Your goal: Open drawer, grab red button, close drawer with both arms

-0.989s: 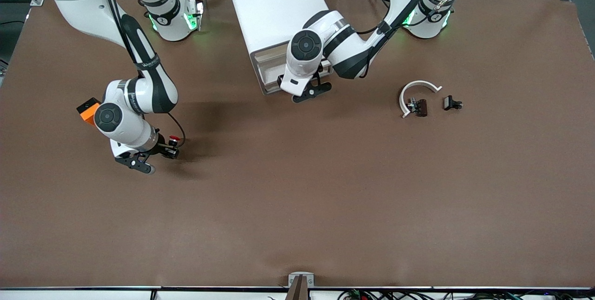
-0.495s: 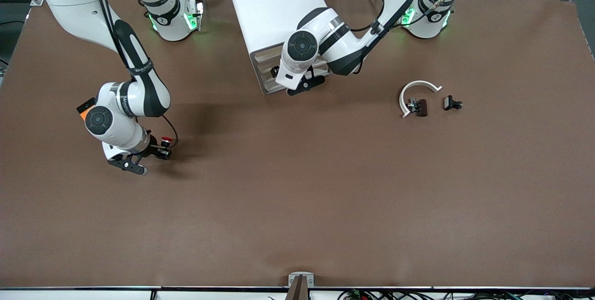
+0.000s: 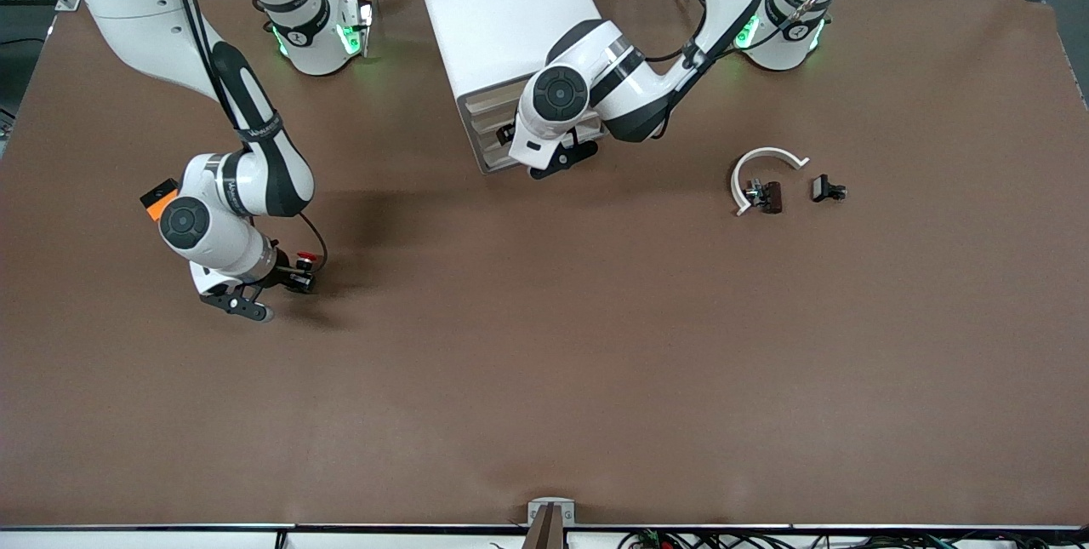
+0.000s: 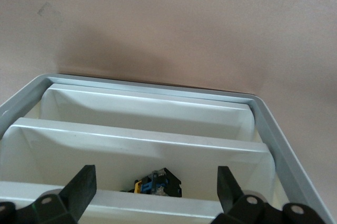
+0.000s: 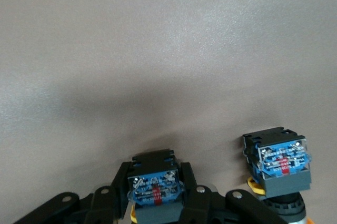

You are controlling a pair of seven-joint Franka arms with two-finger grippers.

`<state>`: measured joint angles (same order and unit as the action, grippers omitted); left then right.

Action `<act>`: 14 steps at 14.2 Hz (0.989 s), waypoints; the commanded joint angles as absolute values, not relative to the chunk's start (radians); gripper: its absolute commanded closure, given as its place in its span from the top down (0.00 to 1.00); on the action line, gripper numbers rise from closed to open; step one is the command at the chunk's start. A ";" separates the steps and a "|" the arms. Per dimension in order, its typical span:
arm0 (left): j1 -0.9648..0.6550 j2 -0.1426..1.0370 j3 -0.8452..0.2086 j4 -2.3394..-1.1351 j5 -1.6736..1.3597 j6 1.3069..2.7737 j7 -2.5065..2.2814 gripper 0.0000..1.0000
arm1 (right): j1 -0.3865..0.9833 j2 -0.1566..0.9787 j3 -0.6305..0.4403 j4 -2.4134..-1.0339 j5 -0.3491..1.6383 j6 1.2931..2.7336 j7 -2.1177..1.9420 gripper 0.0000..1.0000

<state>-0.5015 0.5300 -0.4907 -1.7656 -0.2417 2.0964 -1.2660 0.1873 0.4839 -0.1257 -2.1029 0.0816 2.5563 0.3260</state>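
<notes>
Toward the right arm's end of the counter (image 3: 544,379), the right hand (image 3: 298,278) is closed on the button (image 3: 306,261), a small blue-and-black plastic block with a round red cap. At upper middle of the front view, the left hand (image 3: 561,159) is spread wide at the ribbed white drawer (image 4: 142,140). The drawer is shut.

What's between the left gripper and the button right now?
Only bare brown table, seen in the front view. The left gripper stands open at the drawer; the right gripper is shut on the button.
</notes>
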 commanded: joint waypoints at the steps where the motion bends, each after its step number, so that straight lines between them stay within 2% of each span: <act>1: -0.473 0.537 -0.508 -1.730 -0.268 2.092 -1.278 1.00 | 0.172 0.502 -0.114 -2.080 0.074 2.560 0.321 0.00; 2: -0.460 0.534 -0.505 -1.708 -0.265 2.073 -1.278 1.00 | 0.172 0.502 -0.114 -2.079 0.075 2.560 0.322 0.00; 3: -0.450 0.534 -0.494 -1.671 -0.256 2.036 -1.278 1.00 | 0.172 0.502 -0.114 -2.079 0.075 2.559 0.321 0.38; 4: -0.434 0.534 -0.483 -1.646 -0.239 2.011 -1.278 1.00 | 0.173 0.502 -0.112 -2.079 0.075 2.559 0.321 0.99; 6: -0.390 0.528 -0.482 -1.605 -0.222 1.990 -1.278 1.00 | 0.175 0.502 -0.112 -2.079 0.075 2.559 0.319 1.00; 10: -0.260 0.480 -0.483 -1.519 -0.187 1.849 -1.230 1.00 | 0.152 0.479 -0.114 -2.059 0.075 2.539 0.256 1.00; 14: -0.117 0.384 -0.485 -1.509 -0.172 1.659 -1.048 1.00 | 0.103 0.368 -0.114 -2.008 0.074 2.329 0.155 1.00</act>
